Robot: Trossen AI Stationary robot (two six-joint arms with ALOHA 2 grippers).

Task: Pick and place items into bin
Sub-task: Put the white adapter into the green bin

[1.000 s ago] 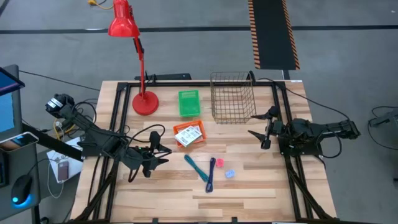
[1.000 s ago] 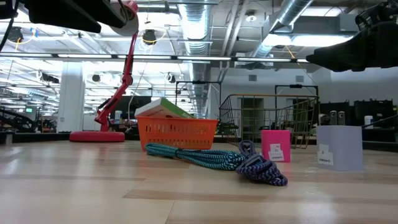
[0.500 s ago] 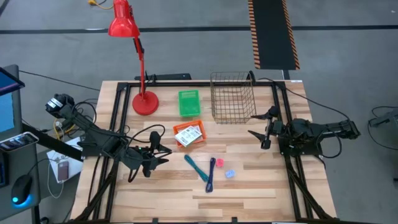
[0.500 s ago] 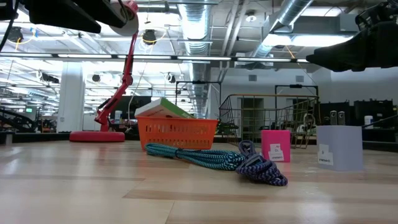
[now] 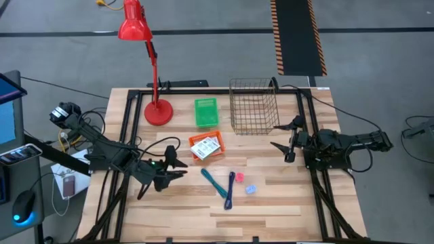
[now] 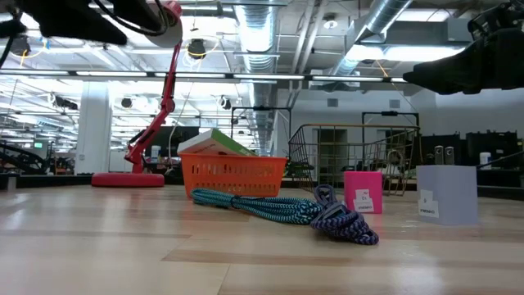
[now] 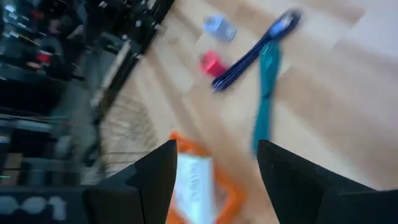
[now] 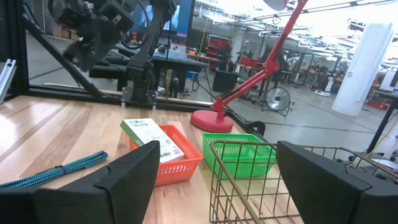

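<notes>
Compared with a second ago, only the left gripper [image 5: 165,169] has shifted, swinging a bit toward the orange plastic tray [image 5: 205,146]; the right gripper [image 5: 287,141] hasn't budged. We see the left fingers [image 7: 152,180] spread apart with nothing between them, hanging over bare wood just left of the teal braided stick-like tool [image 5: 214,181]. That tool lies mid-table, its far end touching the blue-purple braided stick-like tool [image 5: 230,189], with the tiny red-pink block [image 5: 239,177] and the light-blue block [image 5: 250,190] just beyond. One flat white printed packet sits in the orange tray. The right gripper is open too, empty, parked right of the wire mesh basket [image 5: 253,106] at the back.
</notes>
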